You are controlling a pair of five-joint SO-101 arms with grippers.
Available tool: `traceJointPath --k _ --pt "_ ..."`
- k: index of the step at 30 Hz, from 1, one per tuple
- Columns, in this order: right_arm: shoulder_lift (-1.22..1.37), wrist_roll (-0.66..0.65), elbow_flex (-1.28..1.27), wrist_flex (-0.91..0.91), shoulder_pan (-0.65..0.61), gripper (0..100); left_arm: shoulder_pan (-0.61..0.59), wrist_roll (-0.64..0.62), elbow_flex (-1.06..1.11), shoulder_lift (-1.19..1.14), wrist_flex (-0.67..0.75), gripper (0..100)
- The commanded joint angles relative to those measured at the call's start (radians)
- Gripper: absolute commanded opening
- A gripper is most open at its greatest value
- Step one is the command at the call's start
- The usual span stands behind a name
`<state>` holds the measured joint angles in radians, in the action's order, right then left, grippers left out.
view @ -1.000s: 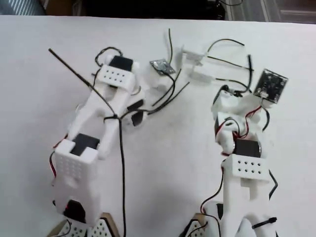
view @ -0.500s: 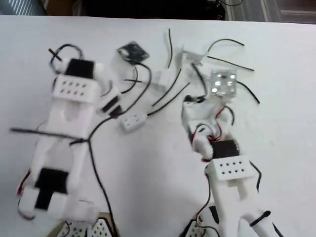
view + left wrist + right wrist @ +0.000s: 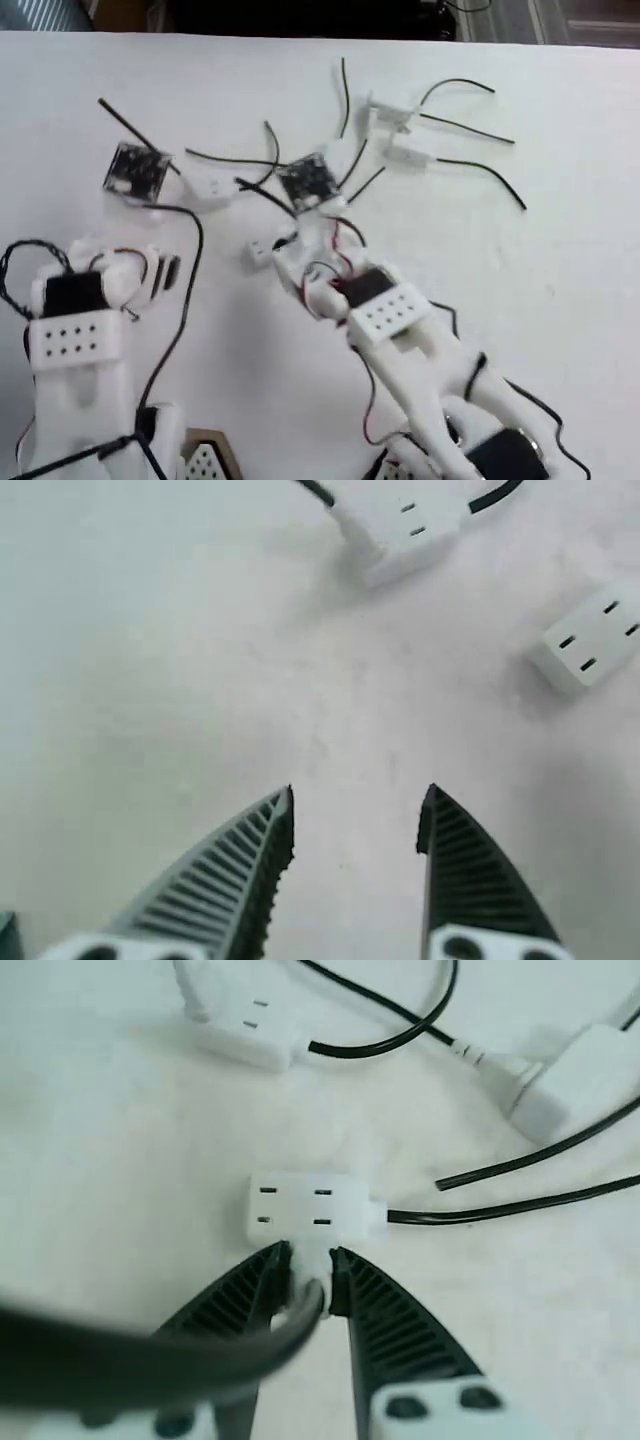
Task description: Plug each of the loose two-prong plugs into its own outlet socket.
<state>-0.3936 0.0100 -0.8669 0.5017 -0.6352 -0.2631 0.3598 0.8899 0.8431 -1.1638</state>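
My right gripper (image 3: 310,1256) is shut on a small white plug (image 3: 306,1278) whose black cord (image 3: 150,1360) curls across the front of the right wrist view. The plug butts against a white four-slot outlet block (image 3: 310,1205); I cannot see whether its prongs are in. From above, that block (image 3: 260,250) lies at the table's middle under the right gripper (image 3: 282,246). A second outlet (image 3: 250,1025) on a black cord lies beyond it. My left gripper (image 3: 355,802) hangs open over bare table, short of two outlets (image 3: 420,520) (image 3: 590,640).
Two more white plugs (image 3: 390,115) (image 3: 410,155) with loose black cords lie at the back right. Another white plug (image 3: 585,1070) lies near the block. Black wires (image 3: 250,165) cross the middle. The white table (image 3: 560,300) has free room at the right and front.
The right arm has swung from the back right to the centre and now meets the outlet block. The left arm has pulled back from the centre toward the front left.
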Motion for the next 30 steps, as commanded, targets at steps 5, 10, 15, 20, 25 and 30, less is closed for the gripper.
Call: traceJointPath --k 5,10,15,20,25,30 --pt "0.259 -0.009 0.258 -0.042 -0.054 1.8 -0.039 -0.075 0.261 0.142 0.157 21" --pt "0.338 -0.011 0.282 -0.090 -0.058 1.8 -0.041 -0.069 0.324 0.147 0.204 21" --pt "0.374 -0.011 0.284 -0.085 -0.064 1.8 -0.038 -0.069 0.327 0.147 0.207 21" --pt "0.401 -0.011 0.284 -0.084 -0.068 1.7 -0.038 -0.069 0.327 0.147 0.207 21" --pt "0.478 -0.098 0.293 -0.084 -0.065 1.7 -0.038 -0.069 0.327 0.147 0.207 21" --pt "0.576 -0.178 0.345 -0.050 -0.067 1.7 -0.039 -0.069 0.327 0.147 0.207 21"
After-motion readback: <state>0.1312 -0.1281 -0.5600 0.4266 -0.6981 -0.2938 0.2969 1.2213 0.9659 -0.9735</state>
